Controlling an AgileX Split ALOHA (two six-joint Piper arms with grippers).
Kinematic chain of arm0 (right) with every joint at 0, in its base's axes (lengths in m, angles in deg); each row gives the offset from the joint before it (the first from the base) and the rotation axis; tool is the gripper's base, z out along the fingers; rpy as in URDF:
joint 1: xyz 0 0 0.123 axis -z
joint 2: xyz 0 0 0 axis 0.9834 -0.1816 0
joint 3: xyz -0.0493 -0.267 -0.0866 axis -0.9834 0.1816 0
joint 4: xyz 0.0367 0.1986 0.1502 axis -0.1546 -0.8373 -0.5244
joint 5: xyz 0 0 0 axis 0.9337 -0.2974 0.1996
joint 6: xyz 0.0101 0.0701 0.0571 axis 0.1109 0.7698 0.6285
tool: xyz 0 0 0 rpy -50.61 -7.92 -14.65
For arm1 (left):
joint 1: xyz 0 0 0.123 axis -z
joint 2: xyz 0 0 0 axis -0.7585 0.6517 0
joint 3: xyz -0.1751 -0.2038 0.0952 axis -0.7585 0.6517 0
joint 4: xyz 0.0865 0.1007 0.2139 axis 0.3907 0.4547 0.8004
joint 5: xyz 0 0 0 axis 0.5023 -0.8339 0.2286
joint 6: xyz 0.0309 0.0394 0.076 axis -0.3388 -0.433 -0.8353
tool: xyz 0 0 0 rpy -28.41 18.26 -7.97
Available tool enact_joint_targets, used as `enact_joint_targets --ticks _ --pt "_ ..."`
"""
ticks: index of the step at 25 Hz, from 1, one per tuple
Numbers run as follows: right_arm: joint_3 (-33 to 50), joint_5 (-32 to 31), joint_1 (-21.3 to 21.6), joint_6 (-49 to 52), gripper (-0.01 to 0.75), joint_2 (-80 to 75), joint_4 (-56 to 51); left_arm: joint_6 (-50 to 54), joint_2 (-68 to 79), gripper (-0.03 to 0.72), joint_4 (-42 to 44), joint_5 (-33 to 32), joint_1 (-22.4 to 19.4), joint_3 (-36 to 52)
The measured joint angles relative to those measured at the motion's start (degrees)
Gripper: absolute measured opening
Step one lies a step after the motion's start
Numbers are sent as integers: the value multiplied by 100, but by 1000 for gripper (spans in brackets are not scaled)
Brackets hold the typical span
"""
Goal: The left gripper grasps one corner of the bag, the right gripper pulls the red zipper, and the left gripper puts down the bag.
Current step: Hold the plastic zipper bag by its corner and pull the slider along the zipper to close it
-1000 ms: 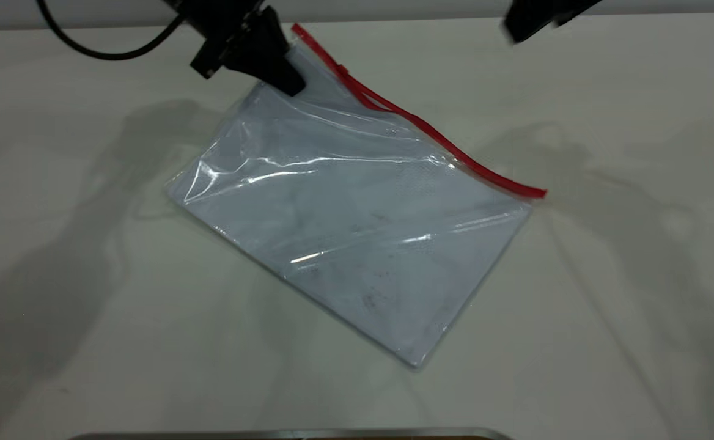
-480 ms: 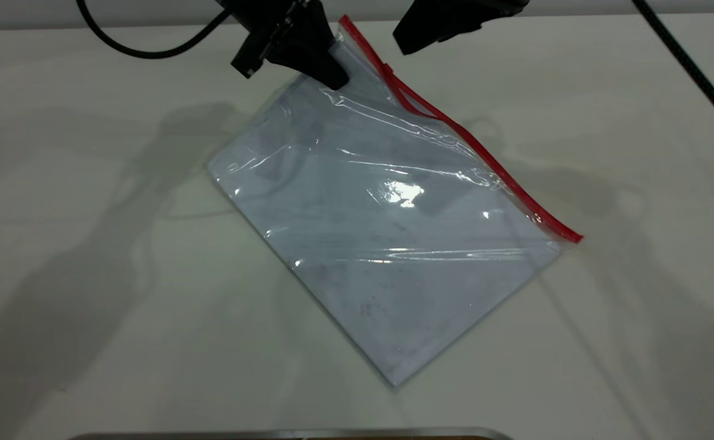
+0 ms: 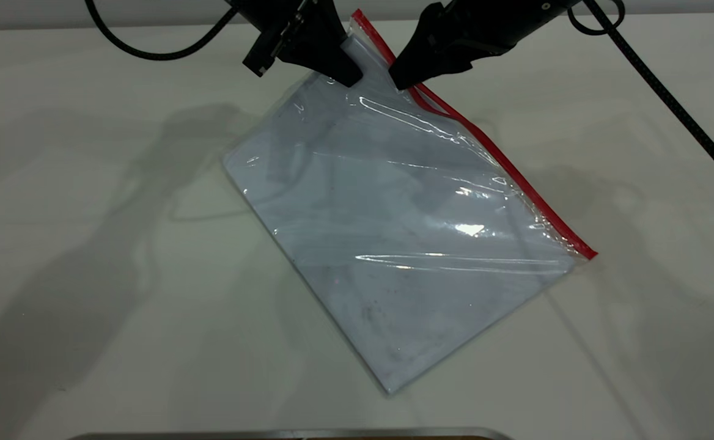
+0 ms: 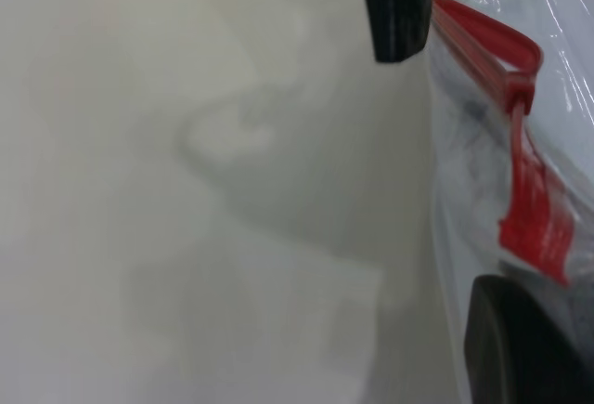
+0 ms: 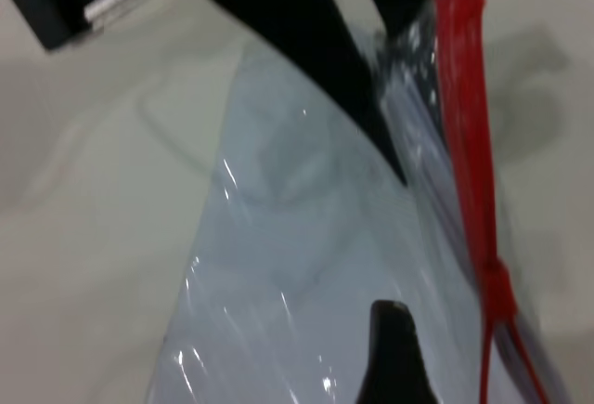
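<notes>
1. Pale counter (image 3: 88, 256) carries the bag (image 3: 406, 232), far corner of the bag (image 3: 357, 46) lifted.
2. Both wrist views show the slider on the red zipper (image 5: 494, 288), just beside one right finger.
3. Left gripper (image 3: 348, 64) is clenched on that corner.
4. Right gripper (image 3: 403, 79) touches the zipper edge; it is spread wide.

The room was evenly and brightly lit from above. Soft, doubled grey shadows of the arms spread over the pale table (image 3: 88, 256) on both sides. White glare streaked the creased plastic of the bag (image 3: 393, 244). Both wrist views were blurred, and the red zipper (image 4: 520, 190) was smeared and out of focus up close.
</notes>
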Motion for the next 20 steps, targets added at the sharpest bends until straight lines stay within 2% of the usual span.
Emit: enact_joint_targets --ticks 4,7,11,17,20 --pt "-11 6 0 -209 555 -40 -265 -27 0 53 -148 5 61 -2" --pt "-11 6 0 -298 501 -40 -402 -27 0 53 -364 5 68 -2" --pt "-11 7 0 -342 370 -45 -417 -27 0 52 -448 -1 68 -2" --pt "-11 7 0 -413 89 -45 -421 -22 0 52 -455 18 68 -2" --pt "-11 1 0 -449 34 -45 -416 15 0 52 -451 49 68 -2"
